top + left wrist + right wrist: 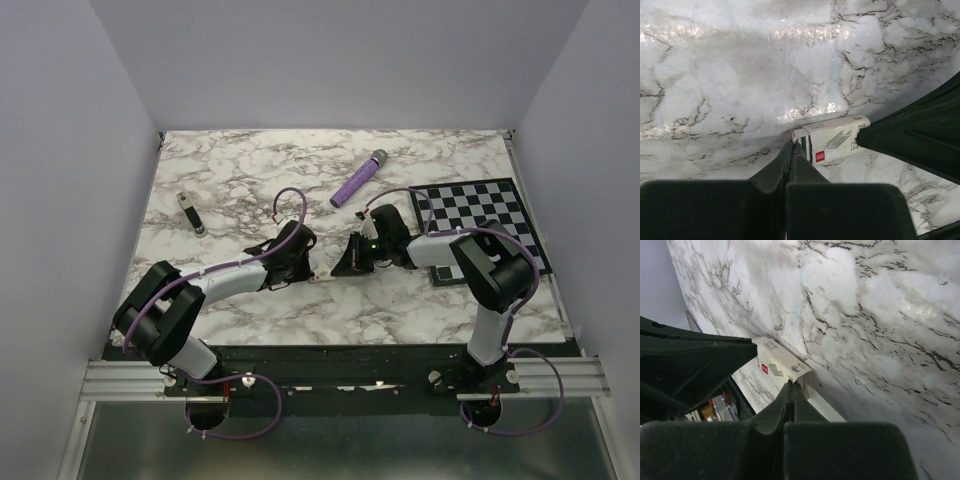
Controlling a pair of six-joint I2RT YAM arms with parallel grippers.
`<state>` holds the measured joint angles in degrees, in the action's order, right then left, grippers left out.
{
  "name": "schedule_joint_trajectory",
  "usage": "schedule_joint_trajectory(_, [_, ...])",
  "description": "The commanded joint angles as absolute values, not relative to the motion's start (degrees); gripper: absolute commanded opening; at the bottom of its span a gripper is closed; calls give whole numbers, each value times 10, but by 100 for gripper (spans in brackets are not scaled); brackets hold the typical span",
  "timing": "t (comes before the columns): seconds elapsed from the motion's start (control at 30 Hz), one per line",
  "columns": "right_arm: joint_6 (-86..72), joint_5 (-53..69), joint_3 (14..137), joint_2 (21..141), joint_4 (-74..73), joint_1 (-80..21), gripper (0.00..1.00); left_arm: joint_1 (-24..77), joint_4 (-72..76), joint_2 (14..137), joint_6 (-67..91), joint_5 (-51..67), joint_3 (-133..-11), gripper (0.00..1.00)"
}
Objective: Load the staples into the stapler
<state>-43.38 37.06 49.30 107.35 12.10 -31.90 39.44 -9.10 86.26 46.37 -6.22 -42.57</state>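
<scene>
- Meeting mid-desk [400,300], both claws sit at opposite ends of the cream staple box [835,137], which lies flat on the marble.
- Left claw [790,150]: fingers pressed fully together, tips touching one end of the box. Whether a thin flap is nipped between them, cannot tell.
- Right claw [792,390]: likewise closed tight, tips at the other end of the box, with the same doubt about a real hold.
- Stapler [190,212] lies at the far left of the desk, well apart from both claws. By my read, loading is not yet begun.
- Risk: the box is tiny and light. If either claw only touches it, a pull would probably slide it across the slick marble instead of opening it.
- Risk: if both do hold and pull apart hard, the inner tray could jerk free and scatter the staple strips.
- Risk: the claws are nearly nose to nose, so a small misjudged move could knock them together or shove the box under a finger.
- Grey staple block itself is not visible in any view.
</scene>
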Motion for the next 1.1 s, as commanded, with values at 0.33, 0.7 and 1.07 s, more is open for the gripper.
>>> schedule_joint_trajectory(0.33, [-381, 353, 494, 1041, 69, -301, 1, 390, -99, 853, 454, -62, -427, 0])
schedule_joint_trajectory(0.7, [-352, 328, 495, 1030, 30, -289, 1, 390, -105, 852, 455, -71, -432, 0])
schedule_joint_trajectory(1.07, [-317, 294, 504, 1015, -23, -279, 1, 390, -101, 850, 454, -68, -431, 0])
